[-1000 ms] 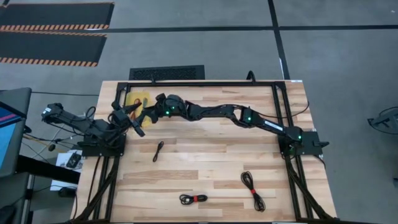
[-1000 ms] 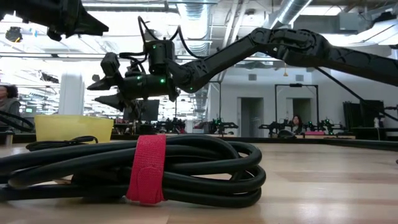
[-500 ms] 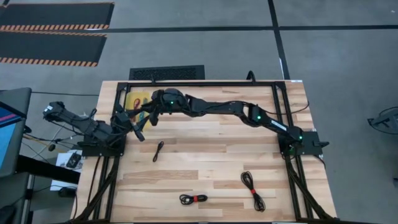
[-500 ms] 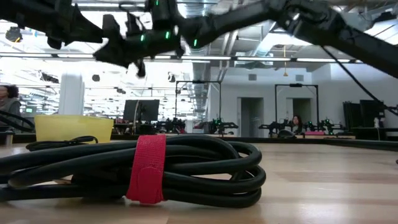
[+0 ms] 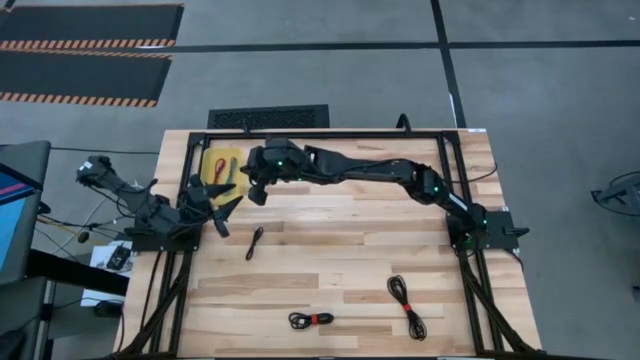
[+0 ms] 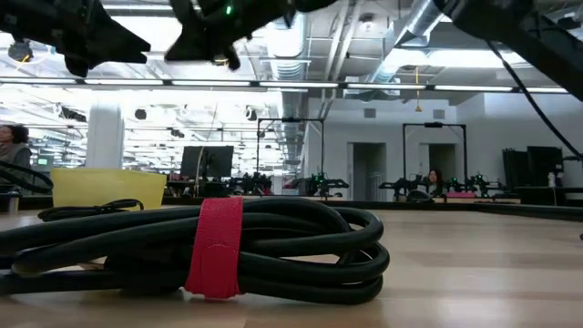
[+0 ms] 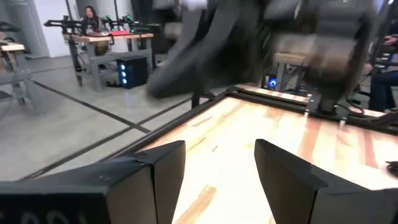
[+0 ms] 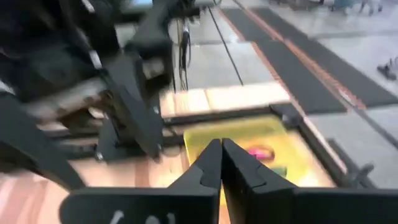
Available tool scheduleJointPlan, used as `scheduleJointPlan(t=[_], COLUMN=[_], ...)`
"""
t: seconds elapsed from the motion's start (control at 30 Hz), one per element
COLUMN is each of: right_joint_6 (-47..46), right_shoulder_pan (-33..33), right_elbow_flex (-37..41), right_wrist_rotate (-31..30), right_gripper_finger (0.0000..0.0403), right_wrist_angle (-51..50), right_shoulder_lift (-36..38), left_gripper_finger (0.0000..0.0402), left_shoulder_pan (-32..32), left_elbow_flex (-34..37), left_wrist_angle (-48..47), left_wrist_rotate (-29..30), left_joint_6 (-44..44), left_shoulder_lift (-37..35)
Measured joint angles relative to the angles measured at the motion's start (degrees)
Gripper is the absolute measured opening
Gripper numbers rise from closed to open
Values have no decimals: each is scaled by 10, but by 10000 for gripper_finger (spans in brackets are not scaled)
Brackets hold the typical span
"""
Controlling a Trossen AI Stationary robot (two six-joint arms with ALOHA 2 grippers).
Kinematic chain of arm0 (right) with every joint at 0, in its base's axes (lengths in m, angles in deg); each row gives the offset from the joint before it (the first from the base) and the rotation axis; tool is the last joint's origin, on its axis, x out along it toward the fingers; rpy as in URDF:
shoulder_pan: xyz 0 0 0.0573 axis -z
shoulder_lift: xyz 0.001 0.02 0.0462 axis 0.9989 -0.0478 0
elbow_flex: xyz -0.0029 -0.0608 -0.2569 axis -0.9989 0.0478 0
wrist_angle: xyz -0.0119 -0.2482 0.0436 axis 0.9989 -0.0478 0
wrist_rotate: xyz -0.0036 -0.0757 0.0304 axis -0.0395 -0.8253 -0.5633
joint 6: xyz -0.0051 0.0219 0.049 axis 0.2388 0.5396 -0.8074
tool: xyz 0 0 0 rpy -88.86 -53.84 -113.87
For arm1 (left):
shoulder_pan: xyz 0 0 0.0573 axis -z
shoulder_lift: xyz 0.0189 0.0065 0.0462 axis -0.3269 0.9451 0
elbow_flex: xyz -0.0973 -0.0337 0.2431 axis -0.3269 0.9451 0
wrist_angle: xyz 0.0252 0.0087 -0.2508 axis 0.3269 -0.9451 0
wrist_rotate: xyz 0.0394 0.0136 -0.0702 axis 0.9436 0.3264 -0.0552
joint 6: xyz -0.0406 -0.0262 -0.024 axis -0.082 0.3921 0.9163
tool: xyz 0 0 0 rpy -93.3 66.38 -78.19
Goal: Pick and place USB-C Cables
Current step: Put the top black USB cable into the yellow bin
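A yellow bin (image 5: 226, 157) stands at the table's far left, with a maroon cable (image 8: 260, 151) lying in it. A thin black cable (image 5: 255, 242) lies on the wood left of centre. Two black bundles with red ties (image 5: 311, 320) (image 5: 406, 305) lie near the front edge; one of them (image 6: 219, 246) fills the low view's foreground. My right gripper (image 8: 221, 154) hangs shut and empty, high above the table just right of the bin (image 8: 249, 134). My left gripper (image 7: 219, 171) stands open and empty at the left edge, near the bin.
A black metal frame (image 5: 330, 135) runs along the table's far edge and sides. The right arm (image 5: 400, 178) stretches across the far half of the table. Bare wood lies in the middle (image 5: 350, 250). People sit in the room behind (image 6: 430, 180).
My right gripper has risen from just over the bin and drawn back toward the table's right, rolling as it went. Its fingers, apart a second ago, now stand together. The bin and the maroon cable in it now show uncovered. My left gripper has swung slightly toward the near edge.
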Motion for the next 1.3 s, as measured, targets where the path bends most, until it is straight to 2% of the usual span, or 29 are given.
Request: scheduleJointPlan(t=[0.07, 0.17, 0.43, 0.63, 0.73, 0.97, 1.13, 1.3], right_joint_6=[-6, -21, -72, -91, -92, -86, -105, -79], right_shoulder_pan=[-4, -17, -31, -34, -36, -43, -33, -28], right_elbow_flex=[5, 53, 278, 447, 520, 702, 822, 868], right_wrist_rotate=[6, 22, 48, 45, 36, -32, -20, 10], right_gripper_finger=[15, 11, 15, 14, 16, 17, 20, 26], right_wrist_angle=[-11, 88, 320, 428, 462, 550, 594, 565], right_shoulder_lift=[-5, -5, 57, 140, 196, 312, 383, 430], left_gripper_finger=[184, 184, 184, 184, 184, 184, 184, 184], left_shoulder_pan=[7, 19, 30, 30, 30, 26, 15, 1], left_elbow_flex=[0, 0, 0, 0, 0, 0, 0, 0], left_wrist_angle=[0, -5, -42, -60, -67, -88, -96, -105], left_wrist_rotate=[0, 0, 14, 25, 26, 36, 30, 35], left_joint_6=[9, 23, 57, 69, 69, 79, 105, 117], left_shoulder_lift=[1, 1, 1, 1, 1, 1, 2, 11])
